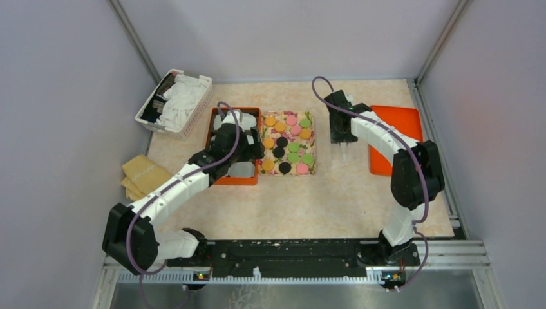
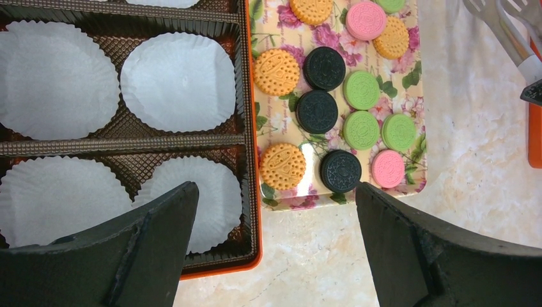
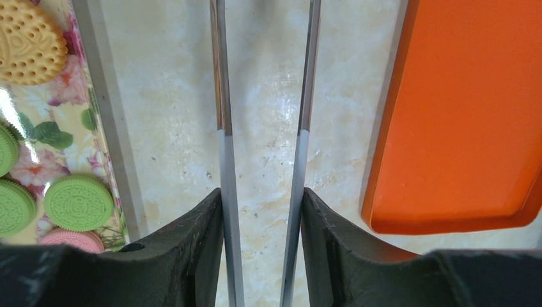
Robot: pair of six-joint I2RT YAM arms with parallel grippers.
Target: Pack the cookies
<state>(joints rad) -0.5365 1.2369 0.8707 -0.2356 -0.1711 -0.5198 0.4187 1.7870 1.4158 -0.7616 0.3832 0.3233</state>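
Right gripper point(image 3: 262, 192) clamped on slim metal tongs point(image 3: 220, 96), over bare table between the flowered rectangular tray point(image 2: 412, 80) and a flat orange lid point(image 3: 473, 115). Left gripper point(image 2: 273, 192) spread wide, holding nothing, above the orange box point(image 2: 250, 128) of white paper cups point(image 2: 178, 82). Small round cookies point(image 1: 288, 143), every one we see, lie on the tray. Risk, we reckon: they lie close together, so the tongs may nudge neighbours or drop a disc.

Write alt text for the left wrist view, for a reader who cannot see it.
The left end effector hangs open above the seam between a brown box lined with white paper cups, on the left, and a floral tray of orange, black, green and pink cookies, on the right. Metal tongs show at the top right corner.
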